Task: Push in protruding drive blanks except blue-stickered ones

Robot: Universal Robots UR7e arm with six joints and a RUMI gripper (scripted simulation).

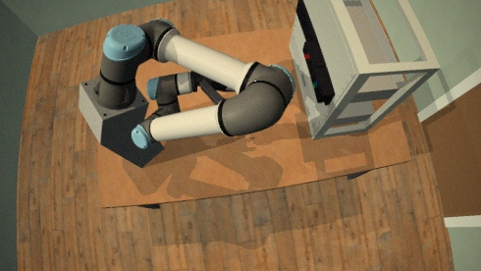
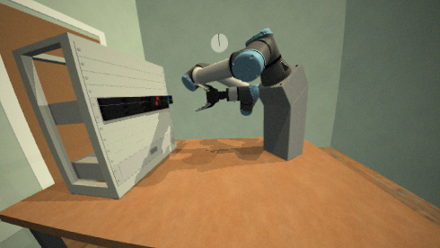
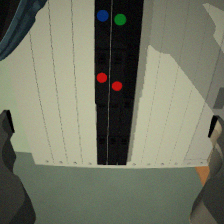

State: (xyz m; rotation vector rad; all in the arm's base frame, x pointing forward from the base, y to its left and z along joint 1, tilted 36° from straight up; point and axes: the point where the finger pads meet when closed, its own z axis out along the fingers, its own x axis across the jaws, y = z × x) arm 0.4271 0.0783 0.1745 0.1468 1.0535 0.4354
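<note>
The rack (image 1: 363,73) (image 2: 108,168) (image 3: 55,100) stands upright on the table, pale front towards the arm. A black band of drive blanks (image 1: 321,74) (image 2: 126,106) (image 3: 116,120) crosses its front and stands out from the panel; how far each blank sticks out is unclear. In the wrist view a blue sticker (image 3: 102,15) and a green sticker (image 3: 120,19) sit side by side at the top, with two red stickers, one (image 3: 102,77) left and one (image 3: 117,86) right, below. Other dark blanks show no sticker. My gripper (image 2: 200,97) (image 3: 112,114) is open and empty, away from the rack front.
The table (image 1: 245,174) (image 2: 251,198) carries the rack and the arm's grey pedestal (image 1: 123,133) (image 2: 285,121). The arm's elbow (image 1: 260,100) is near the rack in the top view. A wall and a door frame are behind the rack.
</note>
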